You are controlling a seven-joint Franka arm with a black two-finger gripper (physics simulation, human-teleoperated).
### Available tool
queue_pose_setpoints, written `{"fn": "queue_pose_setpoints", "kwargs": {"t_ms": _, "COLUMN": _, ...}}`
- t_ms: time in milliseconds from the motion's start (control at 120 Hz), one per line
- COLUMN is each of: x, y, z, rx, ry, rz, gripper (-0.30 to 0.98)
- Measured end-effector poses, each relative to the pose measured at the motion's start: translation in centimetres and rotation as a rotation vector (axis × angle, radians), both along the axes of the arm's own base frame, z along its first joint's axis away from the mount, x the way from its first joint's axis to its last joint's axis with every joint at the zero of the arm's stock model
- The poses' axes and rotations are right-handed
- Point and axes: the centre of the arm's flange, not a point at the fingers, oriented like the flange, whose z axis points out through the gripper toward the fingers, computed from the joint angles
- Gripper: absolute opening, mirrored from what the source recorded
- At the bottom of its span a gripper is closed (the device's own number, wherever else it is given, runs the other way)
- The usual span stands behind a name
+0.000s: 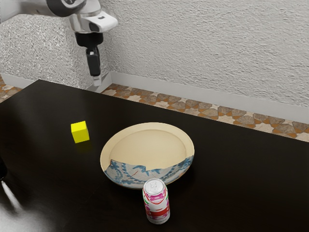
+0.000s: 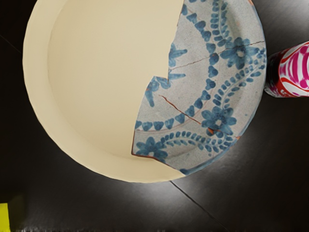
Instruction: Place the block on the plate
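The yellow cube-shaped block (image 1: 80, 133) lay on the dark glossy table (image 1: 251, 179), apart from the round cream plate with blue-flowered patterning (image 1: 149, 145). A white, pink and red metal can (image 1: 157, 205) stood upright just beside the plate's patterned side. Whether the raised black gripper (image 1: 97, 81) was released or clenched, I couldn't tell.

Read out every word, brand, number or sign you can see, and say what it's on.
No text is readable here.
Drinks can: pink and red printing on its white side, but I can make out no word or brand.
Plate: blue flowers and leaves, no lettering that I can see.
Yellow block: plain on the faces in sight.
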Motion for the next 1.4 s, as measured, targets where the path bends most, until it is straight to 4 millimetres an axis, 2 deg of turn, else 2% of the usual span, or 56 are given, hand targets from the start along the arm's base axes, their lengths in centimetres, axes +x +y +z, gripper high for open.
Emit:
{"fn": "queue_pose_setpoints", "kwargs": {"t_ms": 133, "x": 0.5, "y": 0.7, "z": -1.0, "rx": 0.002, "ry": 0.02, "rz": 0.027, "gripper": 0.69}}
{"fn": "queue_pose_setpoints", "kwargs": {"t_ms": 208, "x": 1.3, "y": 0.5, "z": -2.5, "rx": 0.009, "ry": 0.04, "rz": 0.033, "gripper": 0.68}}
{"fn": "queue_pose_setpoints", "kwargs": {"t_ms": 367, "x": 3.5, "y": 5.3, "z": -5.3, "rx": 0.026, "ry": 0.035, "rz": 0.109, "gripper": 0.69}}
{"fn": "queue_pose_setpoints", "kwargs": {"t_ms": 417, "x": 4.6, "y": 6.3, "z": -7.0, "rx": 0.03, "ry": 0.036, "rz": 0.117, "gripper": 0.68}}
{"fn": "queue_pose_setpoints", "kwargs": {"t_ms": 450, "x": 5.1, "y": 7.9, "z": -8.1, "rx": 0.029, "ry": 0.039, "rz": 0.136, "gripper": 0.68}}
{"fn": "queue_pose_setpoints", "kwargs": {"t_ms": 492, "x": 5.4, "y": 11.1, "z": -9.2, "rx": 0.025, "ry": 0.038, "rz": 0.176, "gripper": 0.68}}
{"fn": "queue_pose_setpoints", "kwargs": {"t_ms": 642, "x": 5.2, "y": 20.5, "z": -11.7, "rx": 0.011, "ry": 0.023, "rz": 0.283, "gripper": 0.69}}
{"fn": "queue_pose_setpoints", "kwargs": {"t_ms": 733, "x": 5.1, "y": 23.7, "z": -13.0, "rx": 0.001, "ry": 0.01, "rz": 0.298, "gripper": 0.69}}
{"fn": "queue_pose_setpoints", "kwargs": {"t_ms": 800, "x": 5.2, "y": 25.8, "z": -14.8, "rx": -0.023, "ry": 0.01, "rz": 0.306, "gripper": 0.69}}
{"fn": "queue_pose_setpoints", "kwargs": {"t_ms": 858, "x": 5.7, "y": 27.0, "z": -17.4, "rx": -0.034, "ry": 0.026, "rz": 0.301, "gripper": 0.69}}
{"fn": "queue_pose_setpoints", "kwargs": {"t_ms": 917, "x": 7.3, "y": 27.0, "z": -20.0, "rx": -0.041, "ry": 0.031, "rz": 0.277, "gripper": 0.69}}
{"fn": "queue_pose_setpoints", "kwargs": {"t_ms": 950, "x": 8.2, "y": 26.5, "z": -20.8, "rx": -0.046, "ry": 0.024, "rz": 0.258, "gripper": 0.69}}
{"fn": "queue_pose_setpoints", "kwargs": {"t_ms": 1083, "x": 10.4, "y": 24.4, "z": -21.0, "rx": -0.053, "ry": -0.005, "rz": 0.185, "gripper": 0.69}}
{"fn": "queue_pose_setpoints", "kwargs": {"t_ms": 1225, "x": 12.7, "y": 23.9, "z": -22.1, "rx": -0.043, "ry": -0.017, "rz": 0.131, "gripper": 0.68}}
{"fn": "queue_pose_setpoints", "kwargs": {"t_ms": 1400, "x": 13.2, "y": 23.3, "z": -24.3, "rx": -0.065, "ry": 0.002, "rz": 0.098, "gripper": 0.68}}
